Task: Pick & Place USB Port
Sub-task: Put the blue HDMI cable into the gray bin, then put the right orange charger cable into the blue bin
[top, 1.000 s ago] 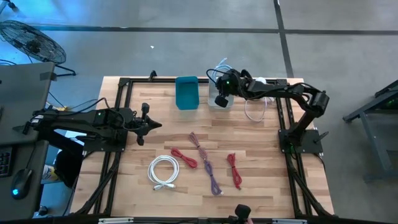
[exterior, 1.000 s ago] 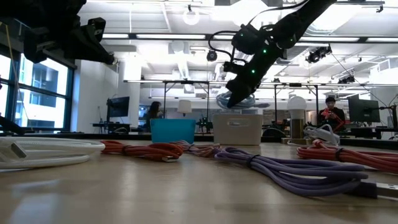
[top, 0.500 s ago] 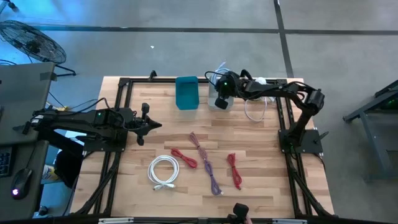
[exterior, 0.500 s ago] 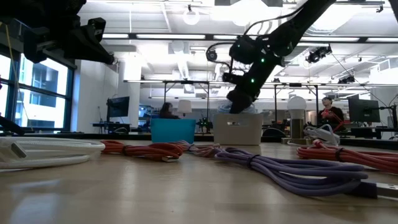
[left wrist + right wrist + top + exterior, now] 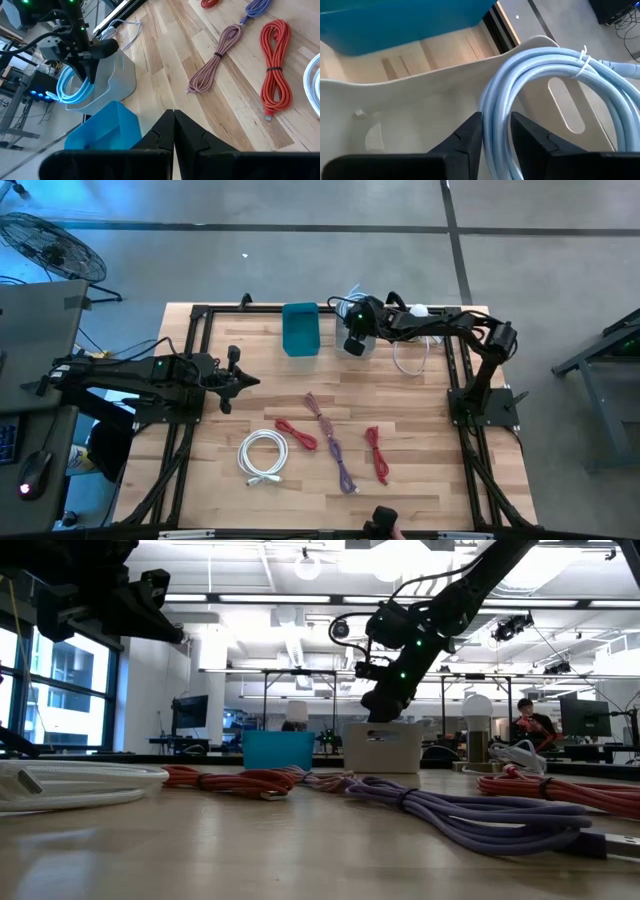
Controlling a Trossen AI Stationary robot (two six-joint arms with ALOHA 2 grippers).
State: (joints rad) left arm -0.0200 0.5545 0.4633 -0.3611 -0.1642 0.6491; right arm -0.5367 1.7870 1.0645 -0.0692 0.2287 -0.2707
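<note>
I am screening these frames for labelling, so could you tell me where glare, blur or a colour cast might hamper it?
Low view: bright ceiling lights wash out the background, and the near wooden tabletop is soft. High view: blue cast at the left edge, over the round wire fan. Left wrist view: near black claw blurred.

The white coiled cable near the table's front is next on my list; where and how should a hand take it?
Grip the white coiled cable across one side of its ring, coming straight down from above. It lies flat on the table as an open loop, with bare wood in its middle for one finger and clear wood outside for the other.
</note>
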